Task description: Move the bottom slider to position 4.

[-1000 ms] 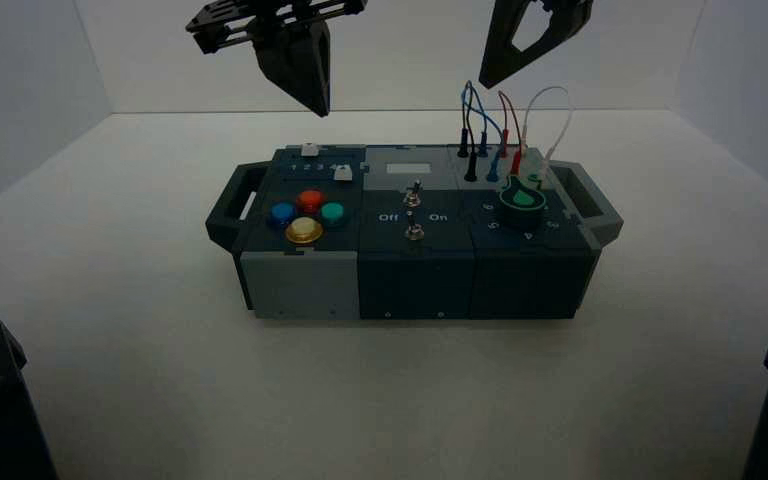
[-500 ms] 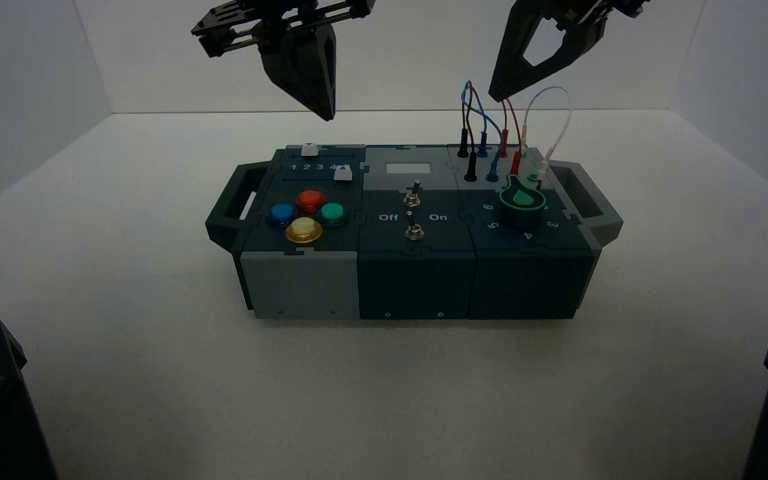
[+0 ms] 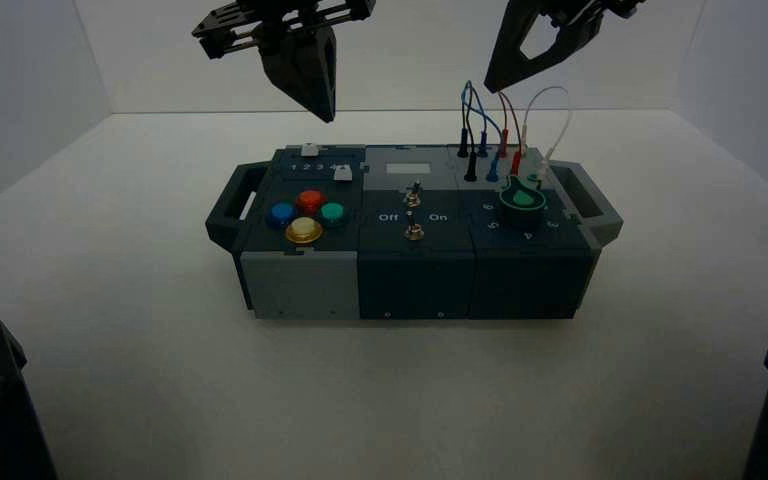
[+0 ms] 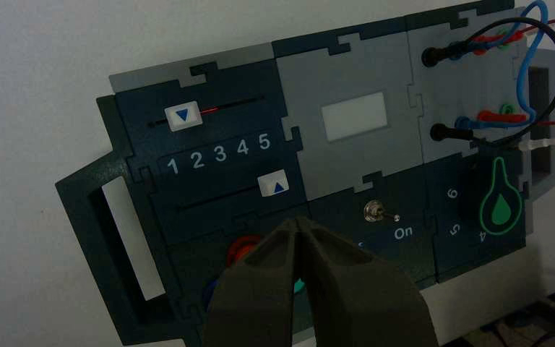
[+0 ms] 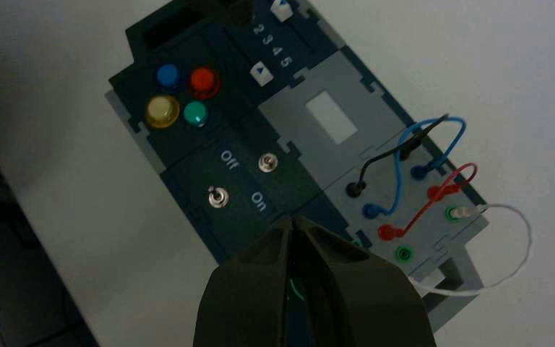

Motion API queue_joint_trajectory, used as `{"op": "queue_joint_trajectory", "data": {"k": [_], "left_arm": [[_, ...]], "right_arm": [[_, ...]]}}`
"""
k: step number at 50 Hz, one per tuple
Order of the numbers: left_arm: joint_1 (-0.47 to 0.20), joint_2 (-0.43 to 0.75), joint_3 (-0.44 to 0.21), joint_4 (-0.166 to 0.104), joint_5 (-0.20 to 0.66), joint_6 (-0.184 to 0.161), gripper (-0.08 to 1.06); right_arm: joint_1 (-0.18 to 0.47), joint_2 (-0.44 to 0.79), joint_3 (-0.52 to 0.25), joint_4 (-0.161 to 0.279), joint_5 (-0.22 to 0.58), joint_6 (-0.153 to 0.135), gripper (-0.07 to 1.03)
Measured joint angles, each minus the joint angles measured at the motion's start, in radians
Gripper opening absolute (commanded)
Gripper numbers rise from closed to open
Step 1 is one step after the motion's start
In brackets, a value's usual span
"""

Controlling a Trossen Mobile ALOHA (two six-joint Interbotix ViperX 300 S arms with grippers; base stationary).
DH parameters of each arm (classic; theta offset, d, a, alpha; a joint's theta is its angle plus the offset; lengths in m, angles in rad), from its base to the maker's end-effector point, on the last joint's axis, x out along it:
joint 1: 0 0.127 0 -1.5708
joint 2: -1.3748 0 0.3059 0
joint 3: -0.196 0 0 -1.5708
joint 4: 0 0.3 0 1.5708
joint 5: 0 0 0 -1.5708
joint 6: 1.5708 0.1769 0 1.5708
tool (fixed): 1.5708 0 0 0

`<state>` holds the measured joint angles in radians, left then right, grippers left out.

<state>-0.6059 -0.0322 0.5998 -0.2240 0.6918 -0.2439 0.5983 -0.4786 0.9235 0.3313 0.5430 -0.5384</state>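
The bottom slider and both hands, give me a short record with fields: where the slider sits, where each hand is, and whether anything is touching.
bottom slider: white cap with blue arrow, below the 5 of the printed row
position 4: digit one step from the cap
top slider: white cap near the 1 to 2 end
left hand: shut, raised above the slider corner, touching nothing
right hand: shut, raised above the wires
contact: none

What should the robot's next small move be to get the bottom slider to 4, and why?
Probably lower the left gripper toward the bottom slider. Both grippers hang above the box with fingers shut, the left one nearer the sliders. The slider's cap sits about under the printed 5, so it then needs a short nudge toward position 4.
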Motion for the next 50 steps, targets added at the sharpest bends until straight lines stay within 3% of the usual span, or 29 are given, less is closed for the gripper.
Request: {"op": "queue_joint_trajectory", "data": {"k": [50], "left_arm": [[0.000,0.032,-0.037,0.000,-0.002,0.005,-0.03]], "right_arm": [[0.015,0.055,0.018,0.032,-0.126,0.000,-0.02]]}}
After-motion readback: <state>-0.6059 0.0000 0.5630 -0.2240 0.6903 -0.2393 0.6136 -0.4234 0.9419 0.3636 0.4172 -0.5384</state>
